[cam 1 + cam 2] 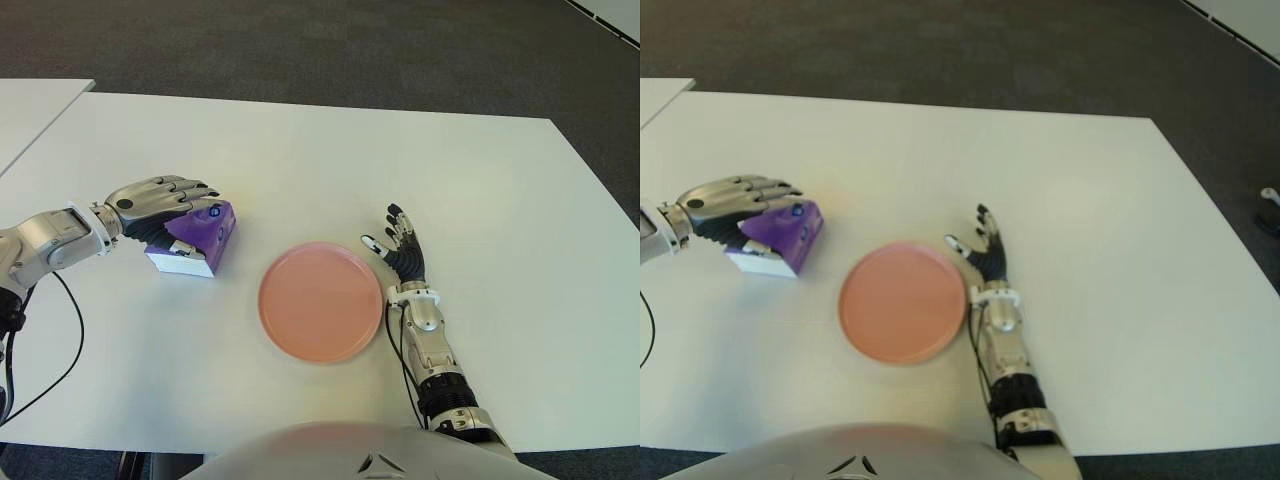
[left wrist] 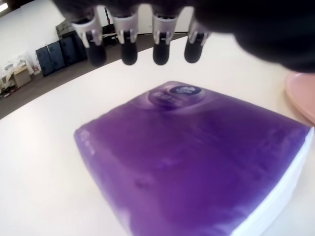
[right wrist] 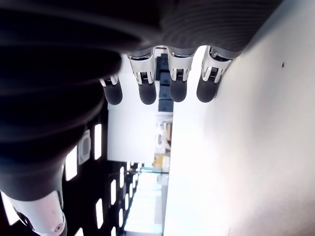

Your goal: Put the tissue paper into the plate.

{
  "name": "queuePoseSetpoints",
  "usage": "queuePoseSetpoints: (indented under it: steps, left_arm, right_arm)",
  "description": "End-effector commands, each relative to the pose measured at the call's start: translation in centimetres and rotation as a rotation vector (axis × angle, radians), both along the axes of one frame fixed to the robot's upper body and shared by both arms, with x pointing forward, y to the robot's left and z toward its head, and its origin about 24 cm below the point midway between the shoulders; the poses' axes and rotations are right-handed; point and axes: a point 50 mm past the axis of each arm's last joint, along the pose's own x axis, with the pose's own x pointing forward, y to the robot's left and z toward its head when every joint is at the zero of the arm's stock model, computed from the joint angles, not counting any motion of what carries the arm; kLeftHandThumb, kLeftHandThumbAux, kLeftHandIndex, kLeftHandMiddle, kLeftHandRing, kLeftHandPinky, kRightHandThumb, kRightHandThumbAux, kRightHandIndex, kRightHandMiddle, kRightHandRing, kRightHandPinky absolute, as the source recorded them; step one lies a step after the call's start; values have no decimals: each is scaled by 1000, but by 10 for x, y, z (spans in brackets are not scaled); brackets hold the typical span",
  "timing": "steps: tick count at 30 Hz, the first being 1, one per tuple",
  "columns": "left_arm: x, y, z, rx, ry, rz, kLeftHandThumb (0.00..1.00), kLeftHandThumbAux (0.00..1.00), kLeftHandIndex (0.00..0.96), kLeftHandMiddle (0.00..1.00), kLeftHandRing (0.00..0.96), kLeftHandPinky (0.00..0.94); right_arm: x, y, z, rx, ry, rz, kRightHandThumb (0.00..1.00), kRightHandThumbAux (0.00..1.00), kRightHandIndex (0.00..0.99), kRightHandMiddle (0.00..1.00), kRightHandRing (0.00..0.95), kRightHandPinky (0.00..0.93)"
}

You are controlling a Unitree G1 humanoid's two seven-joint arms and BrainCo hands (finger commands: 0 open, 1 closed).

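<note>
White worktop [image 1: 330,160], rectangular, over dark carpet floor [image 1: 300,40]; a second white table [image 1: 30,105] stands just beside it at the robot's far left.

Pink round plate [image 1: 322,300] lies flat near the front middle of the worktop, nothing in it.

Purple tissue paper pack [image 1: 196,238], with white tissue edge showing along its lower side and a dark round label on top, sits on the worktop to the left of the plate, apart from it, slightly tilted.

Left hand [image 1: 160,205] is over the pack from its left side, palm down. In the left wrist view the four fingertips [image 2: 129,51] hang above the far edge of the pack, fingers extended, not closed on it; thumb contact cannot be made out.

Right hand [image 1: 400,250] lies just beside the plate's right rim, fingers straight and spread, holding nothing.
</note>
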Motion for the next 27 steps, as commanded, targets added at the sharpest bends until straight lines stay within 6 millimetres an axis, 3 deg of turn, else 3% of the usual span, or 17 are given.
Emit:
queuePoseSetpoints:
  steps: [1, 27]
  left_arm:
    - [0, -1, -3, -7, 0, 5, 325, 105, 0, 0, 0, 0]
    - [-5, 11, 8, -4, -5, 44, 300, 128, 0, 0, 0, 0]
  right_arm:
    - [-16, -6, -25, -1, 136, -15, 151, 706, 0, 21, 28, 63]
    - [-18, -8, -23, 3, 139, -3, 145, 723, 0, 26, 33, 72]
